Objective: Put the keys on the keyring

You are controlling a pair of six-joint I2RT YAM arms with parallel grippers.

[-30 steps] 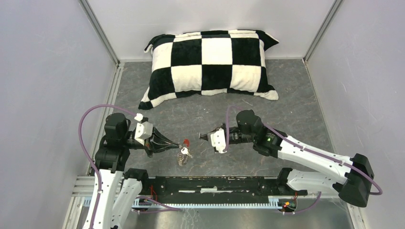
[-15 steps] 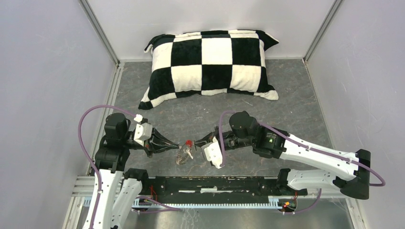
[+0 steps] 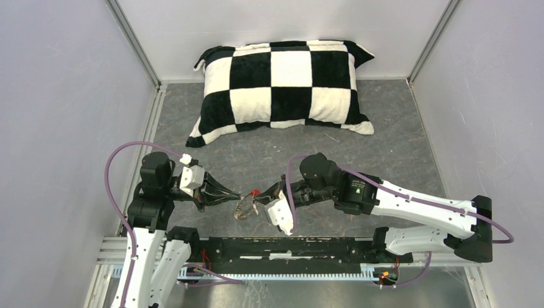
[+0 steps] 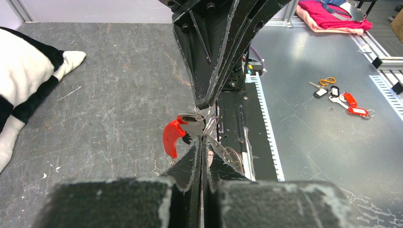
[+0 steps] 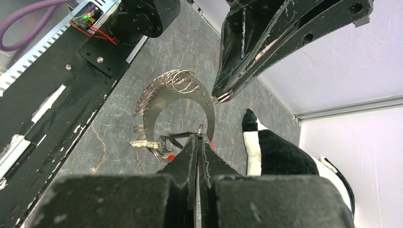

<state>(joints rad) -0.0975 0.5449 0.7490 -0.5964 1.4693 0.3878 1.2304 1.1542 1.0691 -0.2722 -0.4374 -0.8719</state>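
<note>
Left gripper (image 3: 236, 196): clamped shut on one end of the keyring (image 5: 176, 95).
Right gripper (image 3: 260, 194): shut, its tips a short gap from the left's, with the keyring between them; what is pinched cannot be told.
Key (image 5: 142, 142): hung just below the right tips, blade crosswise to them.

1. Desk (image 3: 385, 128): grey stone-look surface, matt and mottled, with fine scratches and pale chips.
2. Pillow (image 3: 282, 83): soft plush cloth in black and cream checks, matt nap.
3. Keyring (image 5: 176, 83): thin silvery wire coils, bright glossy metal. Red sleeve (image 4: 170, 137): smooth plastic, slight sheen.
4. Key (image 5: 142, 143): blade of bare silvery metal, dull shine.
5. Left claw (image 3: 238, 196) and right claw (image 3: 260, 194): hard black plastic, matt; edges scuffed grey-white and rough.
6. Arm shell (image 3: 417, 208): white plastic, smooth, semi-gloss.
7. Front rail (image 3: 321, 246): black finish, worn and chipped in patches.
8. Metal sheet (image 4: 323, 142): steel-grey, brushed, faintly streaked and scratched.
</note>
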